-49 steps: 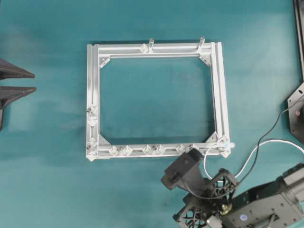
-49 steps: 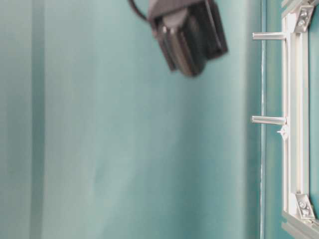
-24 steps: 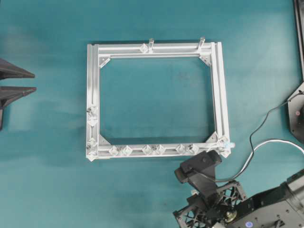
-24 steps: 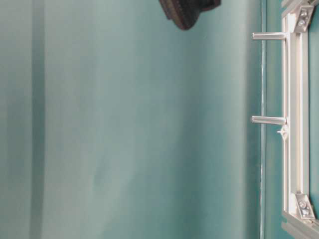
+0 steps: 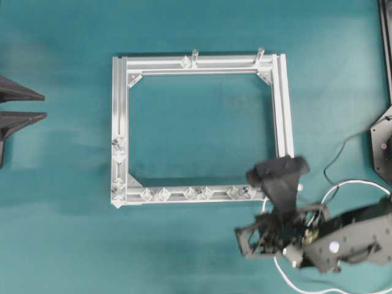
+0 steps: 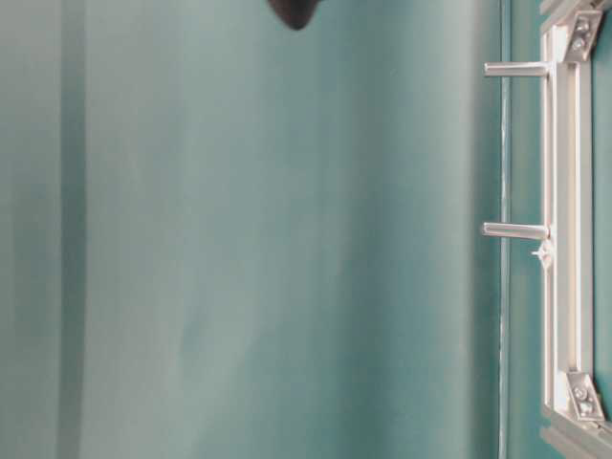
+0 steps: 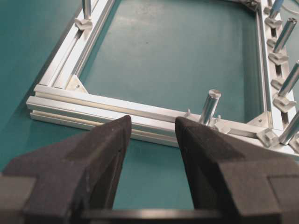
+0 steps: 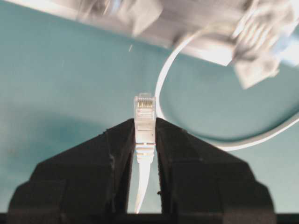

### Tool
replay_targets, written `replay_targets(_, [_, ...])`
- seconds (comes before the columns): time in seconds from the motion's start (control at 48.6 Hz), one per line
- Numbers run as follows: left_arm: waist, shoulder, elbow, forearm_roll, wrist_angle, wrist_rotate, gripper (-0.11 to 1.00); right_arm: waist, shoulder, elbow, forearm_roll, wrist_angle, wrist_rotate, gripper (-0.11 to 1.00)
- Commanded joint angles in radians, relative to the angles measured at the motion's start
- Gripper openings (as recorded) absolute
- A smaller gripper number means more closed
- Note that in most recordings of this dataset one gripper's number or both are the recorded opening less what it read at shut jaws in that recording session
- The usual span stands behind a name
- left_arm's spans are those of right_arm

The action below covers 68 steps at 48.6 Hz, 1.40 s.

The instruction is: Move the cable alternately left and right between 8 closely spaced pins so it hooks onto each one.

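Overhead: right arm (image 5: 318, 236) overlaps frame (image 5: 120, 122).

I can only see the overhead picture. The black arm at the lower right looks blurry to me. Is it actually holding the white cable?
Observer: Yes. In the right wrist view the right gripper is shut on the cable at its plug, which sticks out past the fingertips.
Operator: What sort of plug is it?
Observer: A clear, boxy one, with a row of metal contacts showing at its tip.
Operator: And the black prongs at the left edge, are they holding anything?
Observer: No. The left wrist view shows the left gripper open with nothing between its fingers, facing the frame.
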<state>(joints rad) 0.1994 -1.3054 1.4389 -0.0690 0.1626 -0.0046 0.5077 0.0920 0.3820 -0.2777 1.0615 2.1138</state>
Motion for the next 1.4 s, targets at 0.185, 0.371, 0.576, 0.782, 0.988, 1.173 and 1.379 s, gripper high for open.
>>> replay_targets(0.185, [0.003, 0.008, -0.018, 0.003, -0.008, -0.003, 0.50, -0.064, -0.069, 0.044, -0.005, -0.003, -0.008, 0.16])
replay_targets(0.371, [0.003, 0.008, -0.018, 0.003, -0.006, -0.003, 0.50, -0.100, -0.071, 0.064, -0.005, -0.031, -0.020, 0.16])
replay_targets(0.576, [0.003, 0.008, -0.018, 0.003, -0.008, -0.003, 0.50, -0.126, -0.071, 0.077, -0.005, -0.057, -0.020, 0.16])
replay_targets(0.782, [0.003, 0.008, -0.018, 0.003, -0.006, -0.003, 0.50, -0.138, -0.071, 0.078, -0.020, -0.057, -0.018, 0.16])
replay_targets(0.988, [0.003, 0.008, -0.018, 0.003, -0.006, -0.003, 0.50, -0.144, -0.071, 0.078, -0.023, -0.057, -0.018, 0.16])
replay_targets(1.173, [0.003, 0.008, -0.018, 0.003, -0.008, -0.003, 0.50, -0.146, -0.071, 0.080, -0.023, -0.057, -0.018, 0.16])
replay_targets(1.379, [0.003, 0.008, -0.018, 0.003, -0.006, -0.003, 0.50, -0.146, -0.071, 0.081, -0.023, -0.057, -0.018, 0.16])
